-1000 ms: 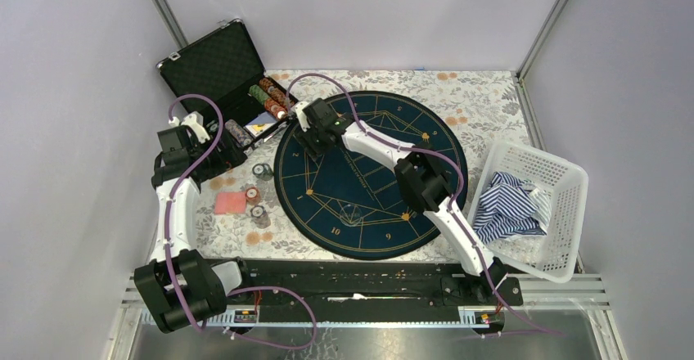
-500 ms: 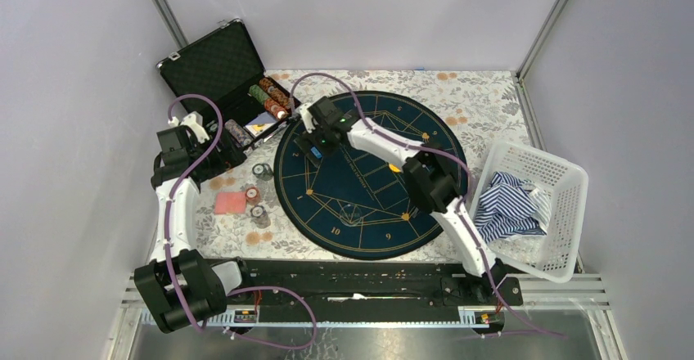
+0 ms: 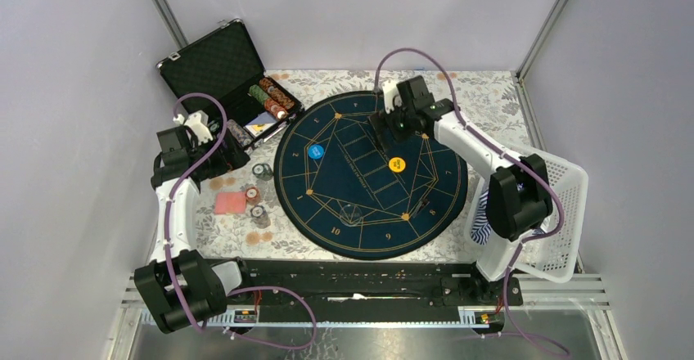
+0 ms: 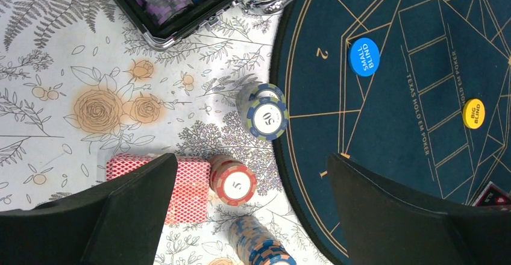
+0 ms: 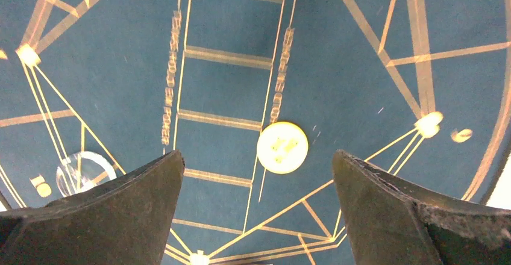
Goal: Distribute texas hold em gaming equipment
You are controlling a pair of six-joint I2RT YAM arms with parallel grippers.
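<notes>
On the round dark mat [image 3: 425, 204] lie a blue button disc [image 3: 315, 151] at the left and a yellow disc [image 3: 397, 164] near the middle. My right gripper [image 3: 388, 128] hovers open and empty over the mat's far side, with the yellow disc [image 5: 282, 147] just ahead of its open jaws [image 5: 258, 155]. My left gripper [image 3: 232, 154] is open and empty above the floral cloth. Below it [image 4: 252, 159] sit a red chip stack [image 4: 234, 180], a blue-orange stack [image 4: 259, 247], a "50" stack [image 4: 265, 114] and red-backed cards [image 4: 193, 187]. The blue disc [image 4: 364, 56] shows on the mat.
An open black case [image 3: 214, 67] with rows of chips [image 3: 270, 96] stands at the far left. A white basket [image 3: 548, 182] with striped cloth [image 3: 483, 213] sits at the right, partly behind my right arm. A clear disc [image 3: 350, 213] lies on the mat's near side.
My right arm swung from the mat's left side to the middle of its far side, leaving the blue disc lying on the mat, and its jaws opened wider. The left arm stayed still.
</notes>
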